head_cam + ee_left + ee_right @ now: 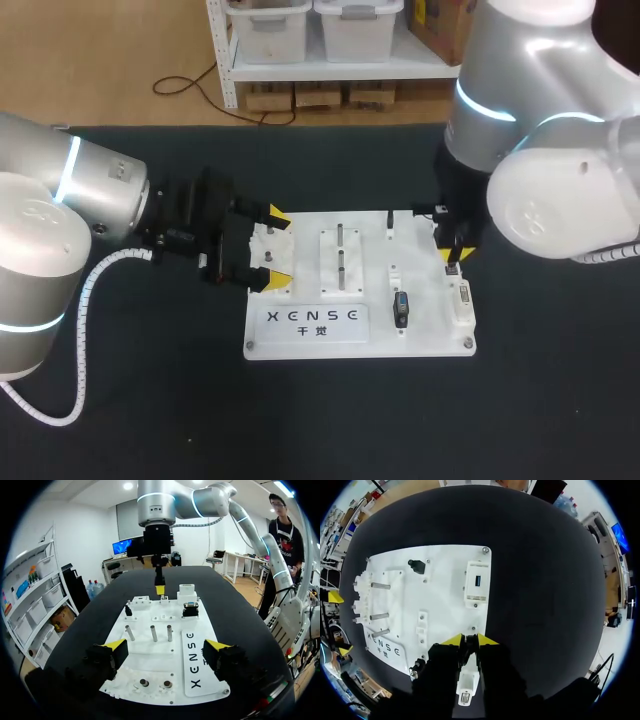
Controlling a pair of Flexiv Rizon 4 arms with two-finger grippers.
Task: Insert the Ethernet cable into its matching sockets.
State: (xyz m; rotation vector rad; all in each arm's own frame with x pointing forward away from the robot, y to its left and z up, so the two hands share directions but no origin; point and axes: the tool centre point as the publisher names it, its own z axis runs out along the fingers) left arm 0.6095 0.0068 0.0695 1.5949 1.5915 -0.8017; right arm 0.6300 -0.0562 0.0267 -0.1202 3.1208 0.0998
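Left tool (278, 250) gapes open astride the board's (300, 345) left edge. Right tool (452, 258) is closed, tips nearly together, at a white block (468, 680). It holds the black Ethernet plug there; I judge insertion done or almost done.

Black table (150, 400) bearing one white board (425, 338)

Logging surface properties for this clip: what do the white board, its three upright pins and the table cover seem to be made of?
White board: looks like plastic, matte and evenly white, with raised blocks on it.
Upright pins: likely metal, grey with a bright sheen along their length.
Table cover: matte black with no reflections, perhaps fabric or a rubber mat; which one cannot be told.
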